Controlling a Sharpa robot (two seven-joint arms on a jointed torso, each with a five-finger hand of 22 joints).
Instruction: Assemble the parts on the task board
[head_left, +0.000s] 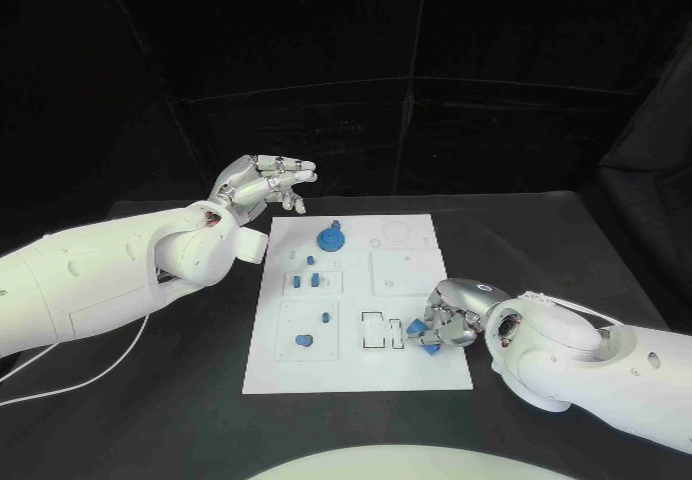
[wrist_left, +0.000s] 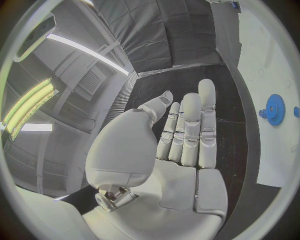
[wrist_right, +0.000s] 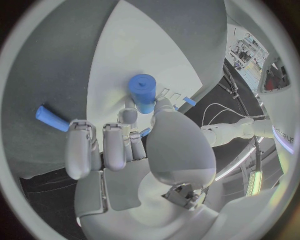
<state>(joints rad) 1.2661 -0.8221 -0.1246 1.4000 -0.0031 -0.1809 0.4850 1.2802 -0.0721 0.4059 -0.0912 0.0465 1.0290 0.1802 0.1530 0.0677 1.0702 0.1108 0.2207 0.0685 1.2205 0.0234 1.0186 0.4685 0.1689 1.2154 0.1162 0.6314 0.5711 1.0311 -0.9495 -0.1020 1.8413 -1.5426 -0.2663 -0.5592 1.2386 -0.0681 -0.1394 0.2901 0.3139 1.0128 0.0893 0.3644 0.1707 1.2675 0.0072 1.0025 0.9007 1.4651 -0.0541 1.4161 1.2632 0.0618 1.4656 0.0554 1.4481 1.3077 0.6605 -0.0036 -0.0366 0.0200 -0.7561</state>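
The white rectangular task board (head_left: 411, 365) lies flat in the middle of the black worktop (head_left: 144, 420). The right silver hand (head_left: 450, 322) rests at the board's right edge and pinches a short blue plastic cylinder (wrist_right: 142, 92) between thumb and a finger — a second blue peg (wrist_right: 51, 118) lies just beside it. The left silver hand (head_left: 264, 183) hovers off the board's far left corner, fingers apart, holding nothing. A blue toothed gear (head_left: 332, 238) stands on the board's far part.
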